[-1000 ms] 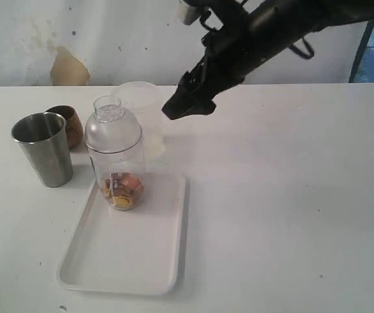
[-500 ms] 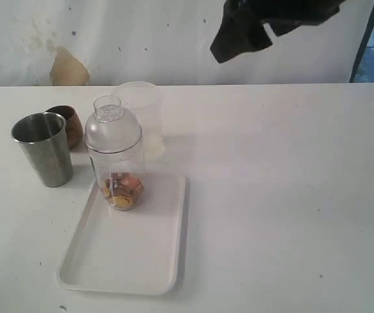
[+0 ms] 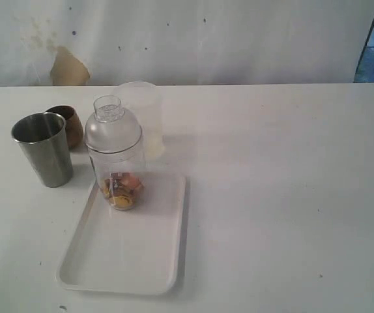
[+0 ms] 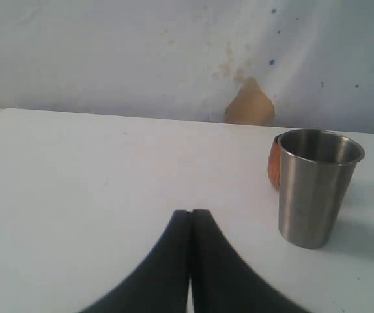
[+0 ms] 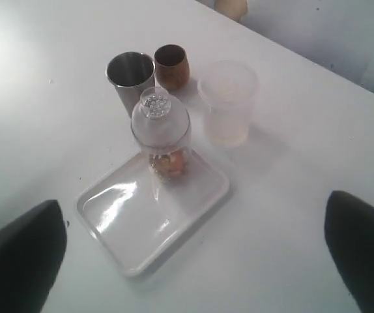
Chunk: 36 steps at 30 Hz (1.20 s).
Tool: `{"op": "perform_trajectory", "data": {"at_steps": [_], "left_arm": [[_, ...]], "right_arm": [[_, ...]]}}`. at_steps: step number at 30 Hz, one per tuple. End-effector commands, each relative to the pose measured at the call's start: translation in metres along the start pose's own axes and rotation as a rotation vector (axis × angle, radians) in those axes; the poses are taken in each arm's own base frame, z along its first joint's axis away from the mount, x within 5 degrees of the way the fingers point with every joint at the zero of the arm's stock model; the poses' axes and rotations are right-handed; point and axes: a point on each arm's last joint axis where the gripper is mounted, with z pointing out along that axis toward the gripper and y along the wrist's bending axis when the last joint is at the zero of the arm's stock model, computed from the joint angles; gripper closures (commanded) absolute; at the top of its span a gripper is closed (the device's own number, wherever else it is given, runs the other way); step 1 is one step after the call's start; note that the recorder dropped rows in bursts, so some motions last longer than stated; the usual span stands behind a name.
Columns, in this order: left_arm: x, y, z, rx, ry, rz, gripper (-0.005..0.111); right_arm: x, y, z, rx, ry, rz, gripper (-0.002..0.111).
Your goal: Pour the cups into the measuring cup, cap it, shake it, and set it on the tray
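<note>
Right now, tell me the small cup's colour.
The small cup is copper-brown, clearest in the right wrist view.

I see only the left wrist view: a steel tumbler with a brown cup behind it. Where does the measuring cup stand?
Observer: The measuring cup stands on the tray.
Operator: Is it already closed?
Observer: Yes, the cap sits on top of it.
Operator: And the other arm?
Observer: The right gripper is wide open and holds nothing.
</note>
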Motion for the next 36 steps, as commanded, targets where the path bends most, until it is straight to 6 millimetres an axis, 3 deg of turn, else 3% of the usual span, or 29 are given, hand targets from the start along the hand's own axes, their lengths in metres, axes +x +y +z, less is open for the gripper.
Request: {"op": "perform_trajectory", "data": {"at_steps": [1,11,17,26,36], "left_arm": [[0.001,0.000,0.000,-0.001,-0.007,-0.002,0.107],[0.001,0.000,0.000,-0.001,-0.007,-0.002,0.107],[0.001,0.000,0.000,-0.001,-0.007,-0.002,0.107],[0.001,0.000,0.000,-0.001,-0.007,-0.002,0.107],[0.001,0.000,0.000,-0.001,-0.007,-0.002,0.107]], "right_arm": [[0.020,0.012,-0.019,0.013,-0.032,0.003,0.007],[0.113,0.063,-0.088,0.035,-0.244,0.009,0.007],[0.168,0.087,-0.110,0.036,-0.346,-0.024,0.007],[0.208,0.109,-0.136,0.044,-0.491,-0.083,0.007],[0.229,0.120,-0.152,0.060,-0.583,-0.125,0.007]]}}
